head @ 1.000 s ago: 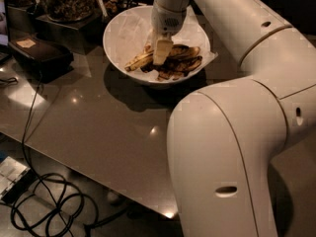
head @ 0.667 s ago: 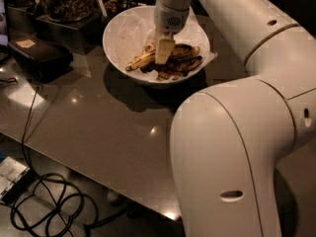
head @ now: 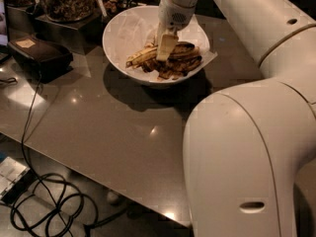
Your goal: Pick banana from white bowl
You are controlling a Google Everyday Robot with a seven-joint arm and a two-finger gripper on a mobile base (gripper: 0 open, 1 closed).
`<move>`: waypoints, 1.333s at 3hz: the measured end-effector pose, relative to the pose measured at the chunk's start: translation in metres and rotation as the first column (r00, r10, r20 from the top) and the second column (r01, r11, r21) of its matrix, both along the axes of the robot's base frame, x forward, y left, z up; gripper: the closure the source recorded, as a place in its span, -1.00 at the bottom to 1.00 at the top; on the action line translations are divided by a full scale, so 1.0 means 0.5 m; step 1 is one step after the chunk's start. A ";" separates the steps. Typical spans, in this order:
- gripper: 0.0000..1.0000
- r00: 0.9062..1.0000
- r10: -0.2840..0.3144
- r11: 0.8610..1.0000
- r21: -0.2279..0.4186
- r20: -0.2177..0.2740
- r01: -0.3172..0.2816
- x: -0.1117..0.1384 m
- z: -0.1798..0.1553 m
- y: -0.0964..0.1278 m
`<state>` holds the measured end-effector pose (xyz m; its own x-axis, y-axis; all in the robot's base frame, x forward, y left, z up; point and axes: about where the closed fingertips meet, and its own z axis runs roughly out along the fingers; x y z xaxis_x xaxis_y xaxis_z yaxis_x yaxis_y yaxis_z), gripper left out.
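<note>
Hanging inside the bowl (head: 121, 36), the claw (head: 166, 47) sits at about the bowl's centre, its pale tip lowered among the fruit. It is pressed together, but whether it is pinching anything cannot be told from this angle.

The banana (head: 140, 57) lies across both halves of the bowl as the camera sees it, on the crinkled paper (head: 210, 58) lining. Its long axis runs from low on the bowl's left wall, slanting up and away toward the bowl's centre, where it passes behind the claw's tip and on to the right. So the fruit sticks out on both sides of the claw. Whether tip and peel touch is unclear.

The darker bananas (head: 181, 63) are heaped in the bowl's right half, just on the claw's right side and close against it. The bowl itself stands on the worktop (head: 98, 127), near its far edge.

As a judgement, the coming move turns on that position. A grip taken at the bowl's centre would catch the banana near its middle, and the free lengths on either side could swing or slip. Closing across the slanted axis, farther toward the left wall, keeps clear of the dark heap.
</note>
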<state>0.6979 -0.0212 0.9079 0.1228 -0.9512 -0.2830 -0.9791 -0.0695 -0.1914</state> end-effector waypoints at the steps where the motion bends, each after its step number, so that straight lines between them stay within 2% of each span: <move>1: 1.00 1.000 -0.005 0.999 0.049 0.028 0.004 -0.013 0.039 -0.001; 3: 1.00 0.999 0.001 0.998 0.065 0.048 -0.004 -0.019 0.052 0.011; 4: 1.00 0.996 0.027 0.995 0.094 0.084 -0.035 -0.059 0.092 0.027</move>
<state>0.6682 -0.0075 0.9538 0.1790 -0.9158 -0.3595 -0.9572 -0.0776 -0.2790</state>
